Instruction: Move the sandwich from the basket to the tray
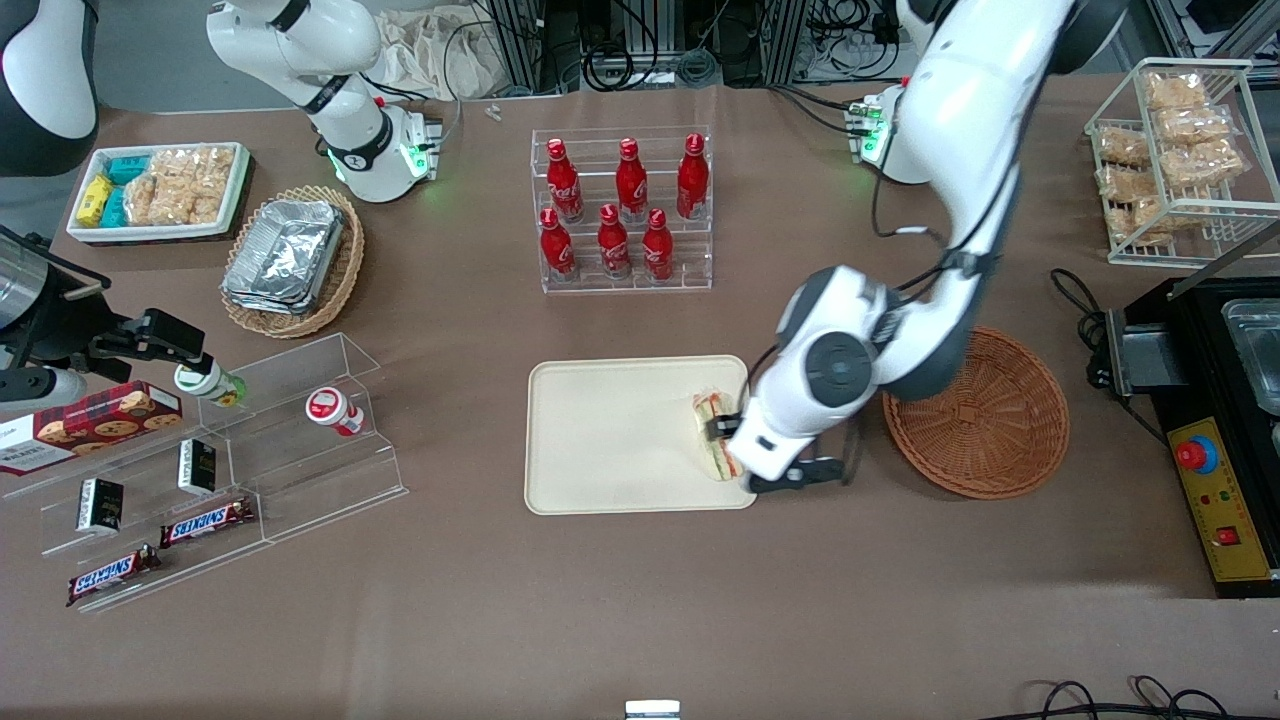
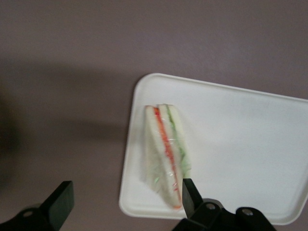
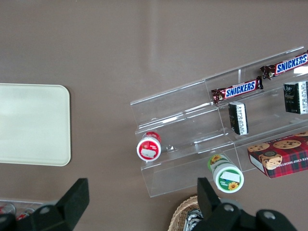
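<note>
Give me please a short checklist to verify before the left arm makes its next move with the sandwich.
1. Sandwich lies on the tray: ok, near the rim toward the basket.
2. Gripper open and free of the sandwich: ok, fingers spread wide, sandwich below them.
3. Sandwich fully inside the tray rim: ok.
4. Basket empty: ok.
5. Wrap undamaged: cannot tell.

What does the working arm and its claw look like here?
The arm has glossy white shells, dark grey joints, a round grey cap at the wrist and a black cable along it. Its base glows green. The claw, above the tray beside the sandwich, has black, wedge-shaped fingers.
</note>
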Robot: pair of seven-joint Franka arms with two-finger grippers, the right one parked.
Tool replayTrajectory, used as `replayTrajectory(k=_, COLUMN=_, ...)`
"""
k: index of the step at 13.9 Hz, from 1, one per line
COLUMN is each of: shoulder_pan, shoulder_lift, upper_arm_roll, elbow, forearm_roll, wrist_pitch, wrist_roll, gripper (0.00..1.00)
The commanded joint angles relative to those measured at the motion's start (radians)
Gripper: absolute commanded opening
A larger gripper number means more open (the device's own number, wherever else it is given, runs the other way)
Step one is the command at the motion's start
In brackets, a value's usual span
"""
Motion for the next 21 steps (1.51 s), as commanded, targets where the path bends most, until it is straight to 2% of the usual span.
replayTrajectory(k=1, shoulder_pan=0.076, shoulder_lift=-0.144, upper_arm_roll=-0.004, elbow=-0.031, forearm_roll=0.006, wrist_pitch=-0.105, wrist_roll=0.007, gripper=1.0)
replayTrajectory(k=4, shoulder_pan=0.122, shoulder_lift=-0.239, upper_arm_roll=-0.005, elbow=-0.033, forearm_roll=0.086, wrist_pitch=-0.187, wrist_roll=0.009, gripper=1.0)
replayTrajectory(k=7, shoulder_pan=0.186, shoulder_lift=-0.34, upper_arm_roll=-0.005, elbow=-0.051, forearm_roll=0.094, wrist_pitch=-0.296, wrist_roll=0.012, gripper=1.0)
replayTrajectory(k=12, shoulder_pan=0.307, shoulder_lift=-0.489, upper_arm_roll=-0.005, elbow=-0.146, forearm_roll=0.092, wrist_pitch=-0.297, wrist_roll=0.131, gripper=1.0)
replayTrajectory(k=17, shoulder_pan=0.421, shoulder_lift=-0.508, upper_arm_roll=-0.005, elbow=-0.167, forearm_roll=0.074, wrist_pitch=-0.299, wrist_roll=0.338, gripper=1.0)
replayTrajectory(k=21, shoulder_pan=0.474, shoulder_lift=-0.497, upper_arm_roll=-0.005, elbow=-0.165, forearm_roll=0.071, wrist_pitch=-0.359, wrist_roll=0.357, gripper=1.0)
